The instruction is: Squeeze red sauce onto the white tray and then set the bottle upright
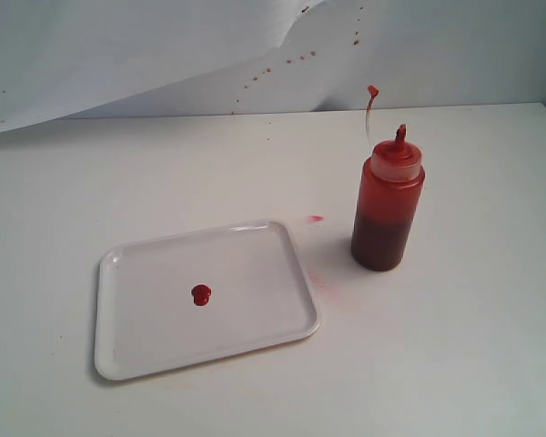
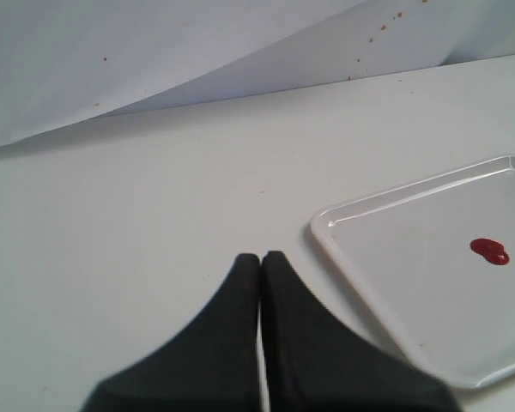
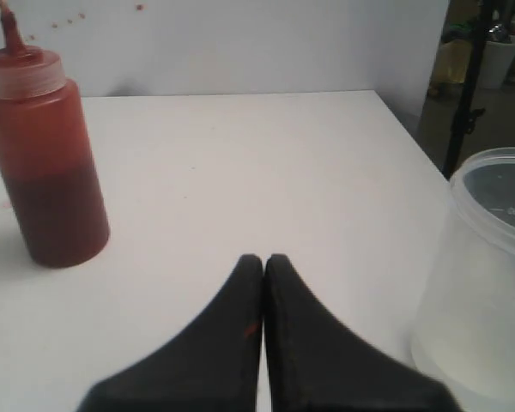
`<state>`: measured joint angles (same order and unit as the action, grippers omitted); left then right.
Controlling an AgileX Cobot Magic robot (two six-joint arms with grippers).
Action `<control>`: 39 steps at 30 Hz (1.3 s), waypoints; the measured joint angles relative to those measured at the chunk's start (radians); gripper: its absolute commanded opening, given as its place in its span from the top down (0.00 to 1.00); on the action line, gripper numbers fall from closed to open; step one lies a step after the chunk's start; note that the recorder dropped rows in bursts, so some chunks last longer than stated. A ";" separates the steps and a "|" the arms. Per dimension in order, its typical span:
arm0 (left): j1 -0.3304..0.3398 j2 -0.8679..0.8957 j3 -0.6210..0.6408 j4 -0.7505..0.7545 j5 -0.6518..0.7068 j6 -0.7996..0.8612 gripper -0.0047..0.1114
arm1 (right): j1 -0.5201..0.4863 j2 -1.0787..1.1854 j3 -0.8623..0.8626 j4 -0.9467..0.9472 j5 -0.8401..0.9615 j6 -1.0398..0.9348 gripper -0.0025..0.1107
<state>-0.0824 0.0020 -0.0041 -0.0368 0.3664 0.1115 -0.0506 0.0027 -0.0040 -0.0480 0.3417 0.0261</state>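
The white tray [image 1: 255, 264] lies flat on the table, left of centre, and a small glossy blob of red sauce [image 1: 201, 294] sits near its middle. To the tray's right the bottle [image 1: 387, 205] stands upright, its dark red contents filling the lower part and its tiny cap [image 1: 372, 90] dangling above on a strap. No gripper shows in the exterior view. In the left wrist view my left gripper [image 2: 261, 256] is shut and empty, beside the tray [image 2: 395, 283] with its sauce blob [image 2: 489, 251]. My right gripper [image 3: 263, 258] is shut and empty, apart from the bottle [image 3: 47, 163].
A faint pink smear [image 1: 320, 280] and a small red spot [image 1: 316, 218] mark the table between tray and bottle. Red specks [image 1: 287, 62] dot the white back wall. A clear plastic tub [image 3: 485, 275] stands near the right gripper by the table's edge.
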 measured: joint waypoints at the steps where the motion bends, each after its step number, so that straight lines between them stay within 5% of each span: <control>1: 0.000 0.000 0.000 0.000 0.000 0.000 0.95 | -0.013 0.000 0.000 0.002 0.000 0.000 0.98; 39: 0.000 0.000 0.000 0.000 0.000 0.002 0.95 | -0.019 0.000 0.000 0.002 0.000 0.003 0.98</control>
<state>-0.0824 0.0020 -0.0041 -0.0368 0.3664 0.1137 -0.0700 0.0027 -0.0040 -0.0460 0.3417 0.0287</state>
